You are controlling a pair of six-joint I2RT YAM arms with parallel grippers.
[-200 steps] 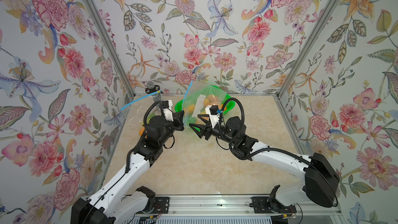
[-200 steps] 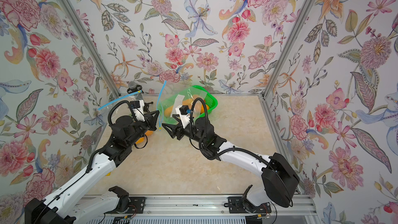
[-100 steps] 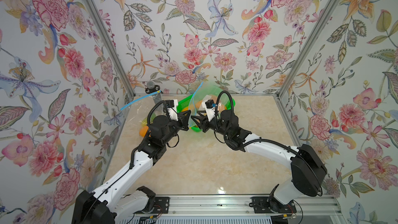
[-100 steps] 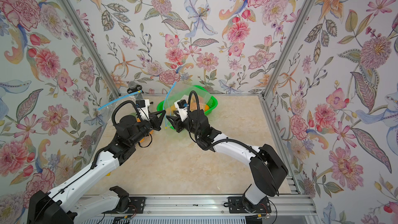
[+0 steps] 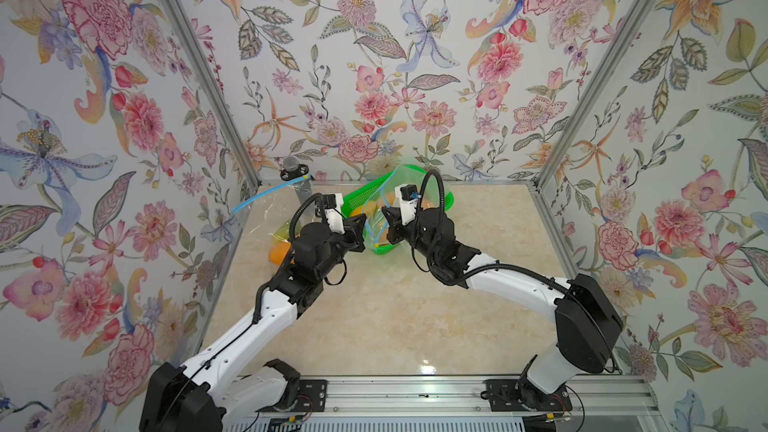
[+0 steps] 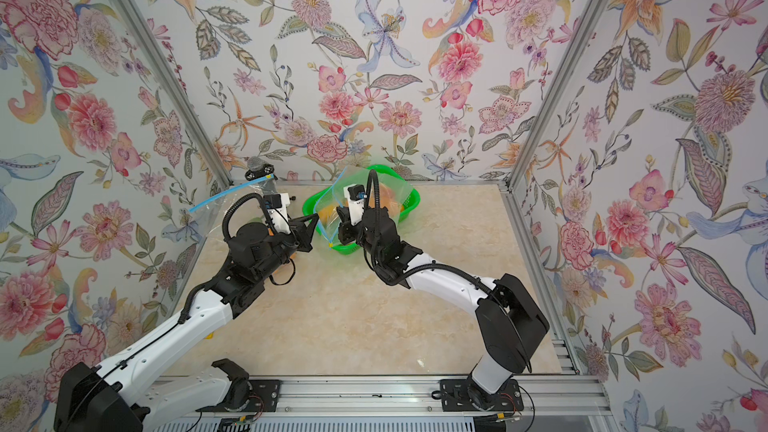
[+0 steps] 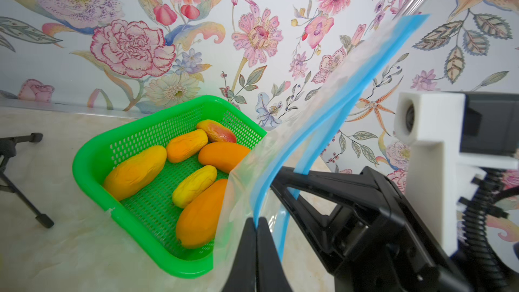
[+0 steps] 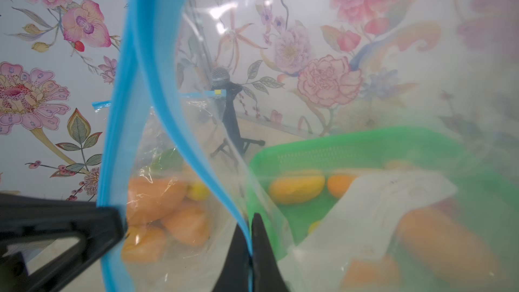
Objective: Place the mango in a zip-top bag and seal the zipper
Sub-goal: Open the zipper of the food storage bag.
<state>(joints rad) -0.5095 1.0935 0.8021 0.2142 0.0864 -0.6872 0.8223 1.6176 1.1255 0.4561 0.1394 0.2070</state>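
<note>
Clear slack film, blue zipper strip [image 7: 370,71]: left jaws pinched shut on one lip of the zip-top bag [image 7: 261,158], right jaws shut on the opposite lip. Bag looks light, limp, slick; hold it by the strip. Beyond the jaws, mangoes [image 7: 134,172] lie in a green basket [image 7: 81,164], likely firm and smooth.

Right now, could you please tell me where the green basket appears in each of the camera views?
In a top view: green basket at the table's far edge, centre.
In a top view: green basket in the same spot.
Left wrist: green basket in plain view, between microphone stand and zip-top bag.
Right wrist: green basket blurred behind the bag's film.
Shared landmark: the microphone stand in the far corner.
</note>
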